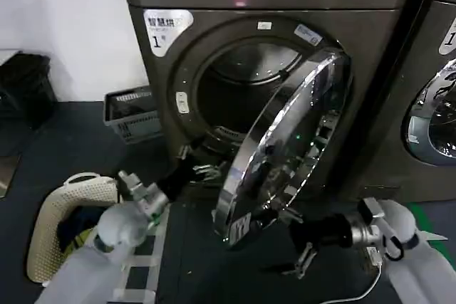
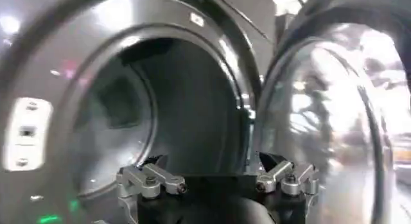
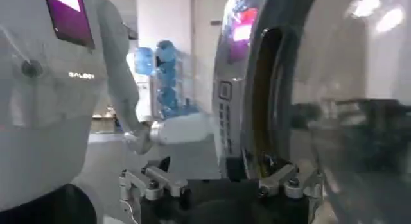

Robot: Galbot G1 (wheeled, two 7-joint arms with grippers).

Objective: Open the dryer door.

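Note:
The dryer (image 1: 370,40) is a dark grey machine with a "1" label (image 1: 162,30) and a pink light. The dryer door (image 1: 285,147), chrome-ringed with dark glass, stands swung about halfway open, and the drum opening (image 1: 235,83) is exposed. My left gripper (image 1: 196,161) is open at the opening's lower left rim, holding nothing. In the left wrist view, the left gripper (image 2: 215,171) faces the drum (image 2: 167,103), with the door (image 2: 327,116) beside it. My right gripper (image 1: 296,236) is open just under the door's lower edge. The right gripper (image 3: 218,171) has the door's rim (image 3: 257,84) close ahead of its fingers.
A grey crate (image 1: 132,115) sits on the floor left of the dryer. A cream laundry basket (image 1: 57,226) with clothes is beside my left arm. A second machine (image 1: 434,112) stands to the right. A white cable (image 1: 349,293) lies on the floor.

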